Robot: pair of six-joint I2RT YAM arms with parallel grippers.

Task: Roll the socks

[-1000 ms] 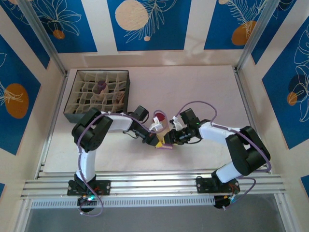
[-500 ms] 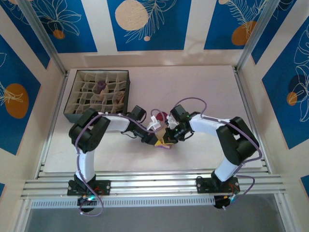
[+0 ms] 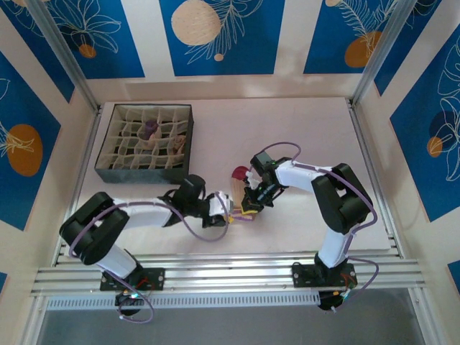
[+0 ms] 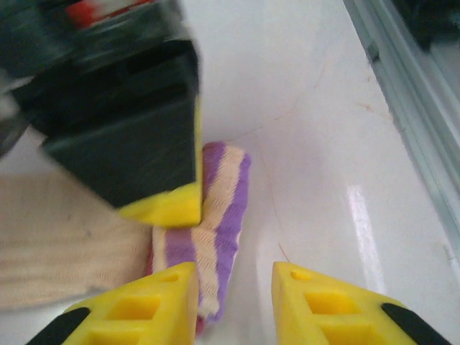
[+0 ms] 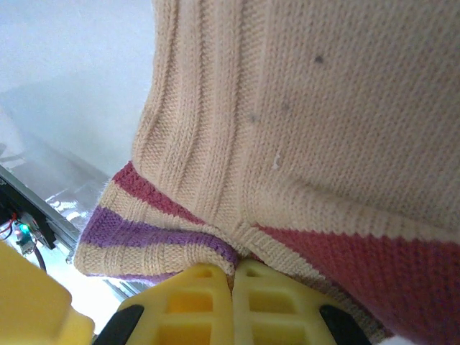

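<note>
A tan sock (image 3: 237,191) lies on the white table, its dark-red toe (image 3: 239,173) at the far end and its striped cuff (image 4: 224,208) at the near end. My right gripper (image 3: 249,205) is shut on that cuff; in the right wrist view its fingertips (image 5: 233,284) pinch the purple and red stripes of the sock (image 5: 302,108). My left gripper (image 3: 224,209) sits just left of the cuff and is open. Bare table shows between its yellow fingers (image 4: 233,277), and the cuff lies beside the left finger (image 4: 154,302).
A dark divided organiser box (image 3: 108,157) stands at the back left, with a rolled purple sock (image 3: 149,129) in one cell and a brownish bundle (image 3: 180,138) in another. The table's metal rail (image 4: 402,93) runs close on the near side.
My left gripper has let go of the cuff, opened and risen a little, staying beside the cuff. My right gripper moved in to the left and shut on the cuff.
</note>
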